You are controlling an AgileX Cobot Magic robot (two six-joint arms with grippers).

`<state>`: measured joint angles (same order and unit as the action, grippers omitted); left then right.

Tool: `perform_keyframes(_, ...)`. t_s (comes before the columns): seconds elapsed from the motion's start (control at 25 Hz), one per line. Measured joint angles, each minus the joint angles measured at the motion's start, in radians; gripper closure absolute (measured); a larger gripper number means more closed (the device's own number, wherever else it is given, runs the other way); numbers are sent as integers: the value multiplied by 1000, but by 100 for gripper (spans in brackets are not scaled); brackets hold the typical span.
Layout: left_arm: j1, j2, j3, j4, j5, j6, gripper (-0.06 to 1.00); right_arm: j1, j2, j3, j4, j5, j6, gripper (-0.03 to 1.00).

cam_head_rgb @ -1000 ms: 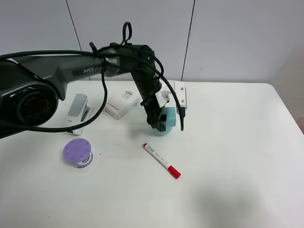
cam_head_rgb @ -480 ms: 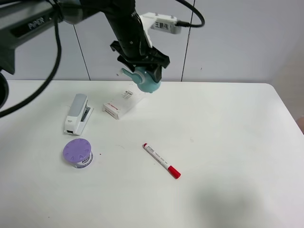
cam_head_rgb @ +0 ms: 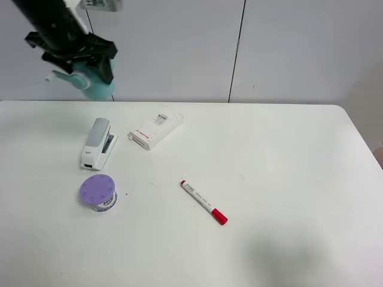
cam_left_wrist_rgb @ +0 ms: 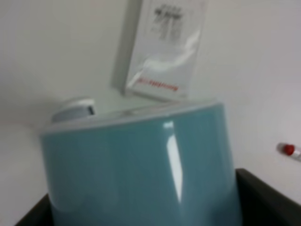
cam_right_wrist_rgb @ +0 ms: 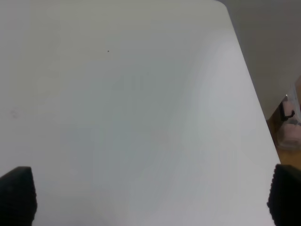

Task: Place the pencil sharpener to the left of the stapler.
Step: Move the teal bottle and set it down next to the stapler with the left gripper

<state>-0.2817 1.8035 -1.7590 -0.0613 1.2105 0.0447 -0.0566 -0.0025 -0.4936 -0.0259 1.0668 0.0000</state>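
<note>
The mint-green pencil sharpener (cam_head_rgb: 94, 85) hangs high in the air at the far left, above the table's back edge, with my left gripper (cam_head_rgb: 81, 60) shut on it. Its white crank (cam_head_rgb: 57, 75) sticks out to the left. The sharpener (cam_left_wrist_rgb: 141, 165) fills the left wrist view between dark fingers (cam_left_wrist_rgb: 265, 200). On the table below and slightly to the right lies the grey-topped stapler (cam_head_rgb: 97, 143), lengthwise front to back. My right gripper (cam_right_wrist_rgb: 150, 200) is open over bare table and is outside the high view.
A flat white box with red print (cam_head_rgb: 155, 130) lies right of the stapler. A purple-lidded round container (cam_head_rgb: 97, 192) stands in front of the stapler. A red-capped marker (cam_head_rgb: 203, 202) lies mid-table. The table's right edge (cam_right_wrist_rgb: 256, 99) shows in the right wrist view.
My left gripper has lifted the sharpener off the table beside the white box and carried it up and far to the left, towards the stapler. Nothing on the table has moved.
</note>
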Motion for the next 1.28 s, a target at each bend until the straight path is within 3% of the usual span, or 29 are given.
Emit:
perform_keyframes(0.16, 115, -107, 210, 30, -8, 14, 28, 0, 0, 0, 0, 0, 0, -2)
perform_keyframes(0.48, 254, -179, 521, 43, -310, 20, 28, 0, 0, 0, 0, 0, 0, -2)
perform_keyframes(0.8, 298, -109, 608, 42, -533, 25, 28, 0, 0, 0, 0, 0, 0, -2)
perform_keyframes(1.28, 298, 70, 609, 42, -611, 27, 28, 0, 0, 0, 0, 0, 0, -2)
